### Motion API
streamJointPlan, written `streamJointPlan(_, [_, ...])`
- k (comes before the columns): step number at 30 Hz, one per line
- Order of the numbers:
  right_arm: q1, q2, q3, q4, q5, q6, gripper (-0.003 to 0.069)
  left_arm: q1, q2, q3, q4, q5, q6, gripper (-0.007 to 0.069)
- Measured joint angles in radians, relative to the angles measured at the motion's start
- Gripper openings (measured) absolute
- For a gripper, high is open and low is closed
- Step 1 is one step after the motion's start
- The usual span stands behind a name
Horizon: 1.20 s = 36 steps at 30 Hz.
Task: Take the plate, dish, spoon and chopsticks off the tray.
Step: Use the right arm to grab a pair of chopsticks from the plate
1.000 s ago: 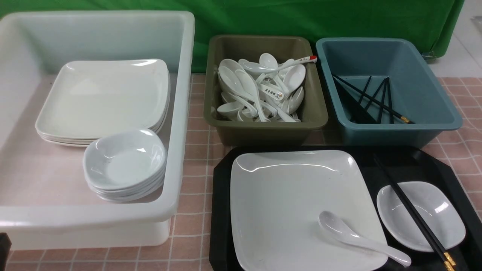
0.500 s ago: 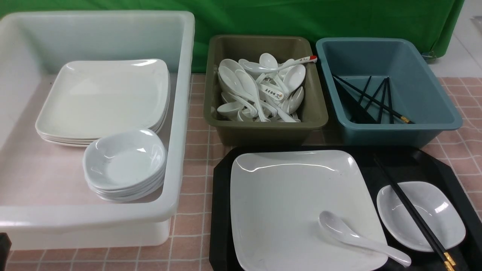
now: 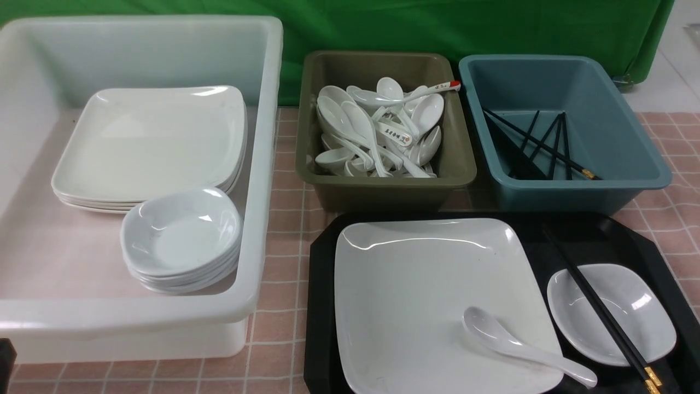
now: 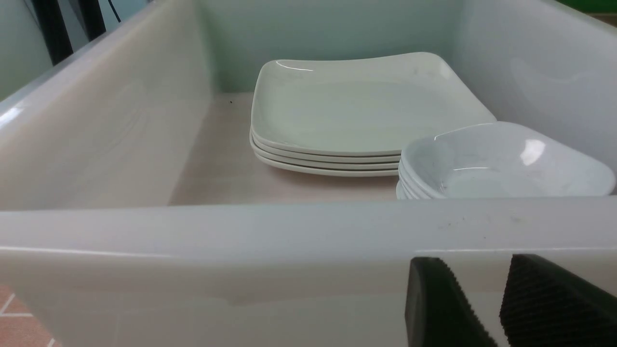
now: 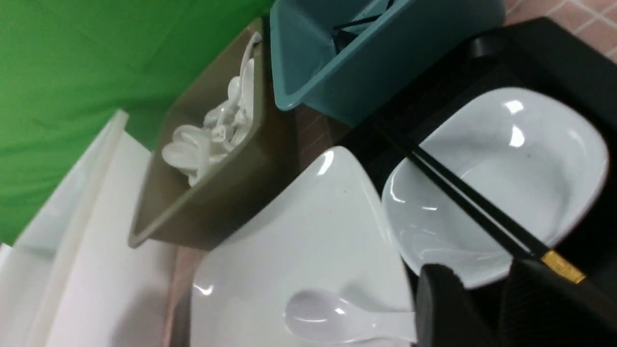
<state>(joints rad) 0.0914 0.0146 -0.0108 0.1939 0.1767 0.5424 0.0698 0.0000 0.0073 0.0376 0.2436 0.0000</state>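
Tray [image 3: 322, 306]: black, at 5 o'clock of the front view; all four pieces lie on it.
Plate [image 3: 415, 295]: fills the tray's 9 o'clock half. Likely stiff, glossy and slippery, so a pinch on the raised rim looks safest.
Spoon [image 3: 514, 345]: rests on the plate's 5 o'clock corner, with its handle pointing to 4 o'clock over the rim. Probably light and slick; take it by the thick handle.
Dish [image 3: 640, 312]: at 3 o'clock of the plate, just beside it. Likely light; grip its rim once the chopsticks are off.
Chopsticks [image 3: 596, 306]: lie across the dish from 11 to 5 o'clock, gold caps at 5. Thin and prone to roll; pinch both together near mid-length.
Left gripper [image 4: 477, 265]: fingers apart, nothing between them, outside the white tub [image 4: 241, 226].
Right gripper [image 5: 482, 270]: fingers apart and empty, hovering near the gold caps.
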Motion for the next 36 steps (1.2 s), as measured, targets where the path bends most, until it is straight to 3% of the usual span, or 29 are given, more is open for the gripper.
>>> streamJointPlan(6, [0.0, 0.0, 0.008, 0.016, -0.104, 0.054, 0.0232, 0.0, 0.0, 0.0, 0.0, 0.0, 0.0, 0.0244])
streamJointPlan(8, [0.0, 0.0, -0.004, 0.016, -0.177, 0.022, 0.018, 0.0, 0.0, 0.0, 0.0, 0.0, 0.0, 0.0244])
streamJointPlan(10, [0.0, 0.003, -0.069, 0.016, -0.207, -0.068, 0.0076, 0.0, 0.0, 0.0, 0.0, 0.0, 0.0, 0.0244])
streamJointPlan(12, [0.0, 0.018, -0.144, 0.016, -0.205, -0.151, 0.0044, 0.0, 0.0, 0.0, 0.0, 0.0, 0.0, 0.0244])
streamJointPlan(14, [0.0, 0.104, -0.287, 0.014, -0.124, -0.316, 0.0031, 0.0, 0.0, 0.0, 0.0, 0.0, 0.0, 0.0244])
streamJointPlan(15, [0.0, 0.114, -0.3, 0.013, -0.111, -0.316, 0.0031, 0.0, 0.0, 0.0, 0.0, 0.0, 0.0, 0.0244])
streamJointPlan(16, [0.0, 0.211, -0.405, 0.001, 0.034, -0.413, 0.003, 0.0, 0.0, 0.0, 0.0, 0.0, 0.0, 0.0244])
streamJointPlan(20, [0.0, 0.513, -0.599, -0.078, 0.388, -0.483, 0.0031, 0.0, 0.0, 0.0, 0.0, 0.0, 0.0, 0.0244])
streamJointPlan(23, [0.0, 0.695, -0.657, -0.122, 0.53, -0.495, 0.0037, 0.0, 0.0, 0.0, 0.0, 0.0, 0.0, 0.0244])
streamJointPlan(25, [0.0, 0.842, -0.694, -0.151, 0.58, -0.516, 0.0058, 0.0, 0.0, 0.0, 0.0, 0.0, 0.0, 0.0244])
streamJointPlan(27, [0.0, 1.042, -0.752, -0.169, 0.597, -0.554, 0.0158, 0.0, 0.0, 0.0, 0.0, 0.0, 0.0, 0.0244])
streamJointPlan(28, [0.0, 1.042, -0.757, -0.169, 0.597, -0.554, 0.0167, 0.0, 0.0, 0.0, 0.0, 0.0, 0.0, 0.0244])
streamJointPlan(33, [0.0, 1.326, -0.895, -0.171, 0.597, -0.646, 0.0396, 0.0, 0.0, 0.0, 0.0, 0.0, 0.0, 0.0244])
streamJointPlan(36, [0.003, 1.423, -0.946, -0.171, 0.597, -0.681, 0.0424, 0.0, 0.0, 0.0, 0.0, 0.0, 0.0, 0.0244])
